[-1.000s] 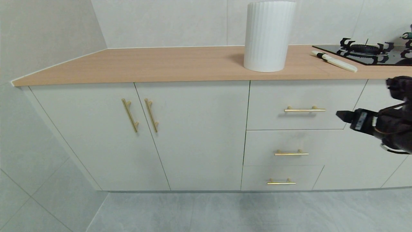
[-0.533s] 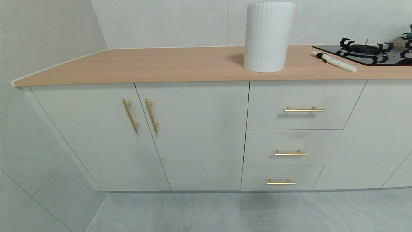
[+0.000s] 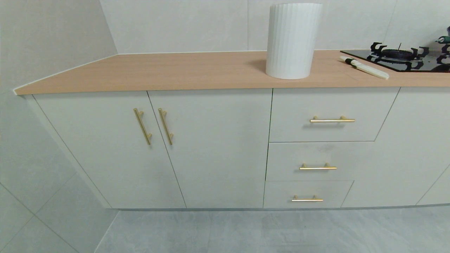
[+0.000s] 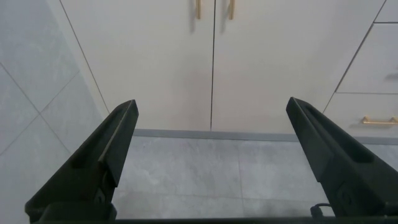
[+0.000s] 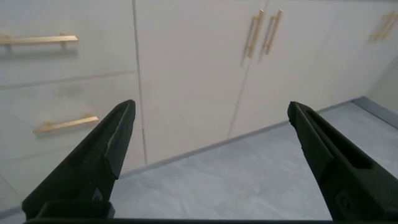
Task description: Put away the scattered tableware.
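Note:
A white knife with a black band (image 3: pixel 364 67) lies on the wooden counter (image 3: pixel 175 72) at the right, beside the stove. A tall ribbed white container (image 3: pixel 292 40) stands on the counter to its left. My left gripper (image 4: pixel 211 124) hangs open low before the cabinet doors, above the grey floor, with nothing between its fingers. My right gripper (image 5: pixel 208 124) is open too, facing the drawer fronts and cabinet doors near the floor, holding nothing.
A black gas stove (image 3: pixel 400 56) sits at the counter's far right. Below are two cabinet doors with gold handles (image 3: pixel 153 125) and three shut drawers, top handle (image 3: pixel 332 120). A tiled wall closes the left side; grey floor (image 3: pixel 246 232) lies in front.
The right arm, seen at the right edge one second ago by the top drawer, has dropped out of the head view. The drawers stay shut.

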`<state>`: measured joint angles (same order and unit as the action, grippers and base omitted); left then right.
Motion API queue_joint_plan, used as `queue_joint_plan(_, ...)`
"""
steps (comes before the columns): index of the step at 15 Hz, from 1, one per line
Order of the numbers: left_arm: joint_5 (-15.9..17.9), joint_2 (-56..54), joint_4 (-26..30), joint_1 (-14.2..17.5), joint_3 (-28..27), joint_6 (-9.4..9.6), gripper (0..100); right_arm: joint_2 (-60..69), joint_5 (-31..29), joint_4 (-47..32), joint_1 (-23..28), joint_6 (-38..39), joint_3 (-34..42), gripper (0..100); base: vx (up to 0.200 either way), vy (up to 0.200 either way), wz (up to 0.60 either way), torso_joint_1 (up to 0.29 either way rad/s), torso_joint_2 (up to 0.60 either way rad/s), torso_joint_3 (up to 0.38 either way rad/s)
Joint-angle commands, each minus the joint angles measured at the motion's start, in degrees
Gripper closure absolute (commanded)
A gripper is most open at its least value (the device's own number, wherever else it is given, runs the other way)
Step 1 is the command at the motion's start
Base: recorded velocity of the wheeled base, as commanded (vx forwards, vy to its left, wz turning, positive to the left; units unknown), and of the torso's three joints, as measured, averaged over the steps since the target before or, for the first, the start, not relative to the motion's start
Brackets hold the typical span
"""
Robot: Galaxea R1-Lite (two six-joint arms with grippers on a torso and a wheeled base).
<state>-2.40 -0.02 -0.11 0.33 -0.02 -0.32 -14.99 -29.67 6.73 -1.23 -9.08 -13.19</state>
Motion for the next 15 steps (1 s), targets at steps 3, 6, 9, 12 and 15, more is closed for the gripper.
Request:
queue_joint_plan(3,0.0,0.0,-0.1,0.0,0.0,-0.03,0,15.0,4.0,-2.8,1.5,-0.1,9.2,0,0.000,0.000,0.00,0.000,0.00,0.000)
queue_joint_plan(6,0.0,0.0,-0.1,0.0,0.0,-0.03,0,15.0,15.4,-3.6,1.5,4.2,13.2,0,0.000,0.000,0.00,0.000,0.00,0.000)
queue_joint_plan(9,0.0,0.0,-0.1,0.0,0.0,-0.03,0,15.0,19.1,-3.6,1.4,6.6,13.2,0,0.000,0.000,0.00,0.000,0.00,0.000)
queue_joint_plan(12,0.0,0.0,-0.1,0.0,0.0,0.76,0,14.9,20.4,-3.7,1.4,8.6,13.2,0,0.000,0.000,0.00,0.000,0.00,0.000)
queue_joint_plan(15,0.0,0.0,-0.1,0.0,0.0,-0.21,0,15.0,29.1,-7.7,1.4,10.8,13.0,0,0.000,0.000,0.00,0.000,0.00,0.000)
